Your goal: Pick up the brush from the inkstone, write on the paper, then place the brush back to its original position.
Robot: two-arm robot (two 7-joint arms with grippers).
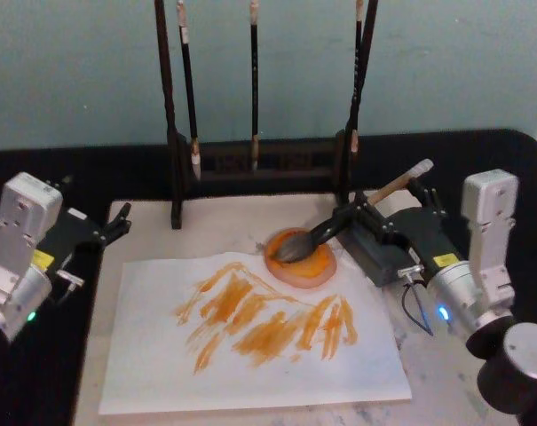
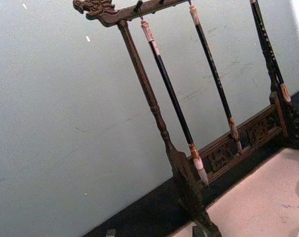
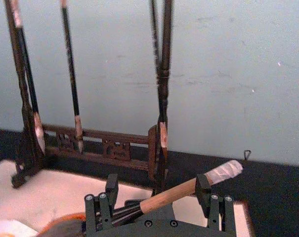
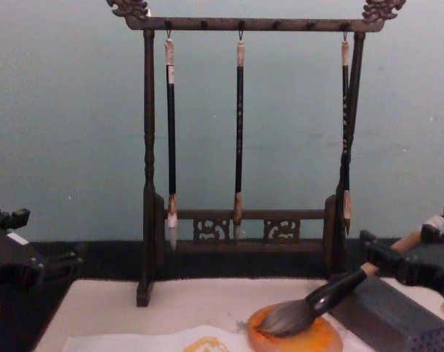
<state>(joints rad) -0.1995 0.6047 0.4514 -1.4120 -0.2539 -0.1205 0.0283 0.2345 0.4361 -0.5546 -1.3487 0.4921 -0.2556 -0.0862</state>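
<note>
One brush, light, stiff-handled, soft-tipped, rests on inkstone; right gripper jaws apart short of handle, at 2 o'clock.

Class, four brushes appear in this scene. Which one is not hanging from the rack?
The thick tan-handled brush: its bushy bristles rest on the orange inkstone, beyond the right gripper's jaws. The three thin brushes hang upright.

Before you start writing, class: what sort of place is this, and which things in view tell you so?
Probably a calligraphy desk set up for robot practice: a carved brush rack with hanging brushes, the inkstone with the brush resting on it, and the paper streaked orange.
</note>
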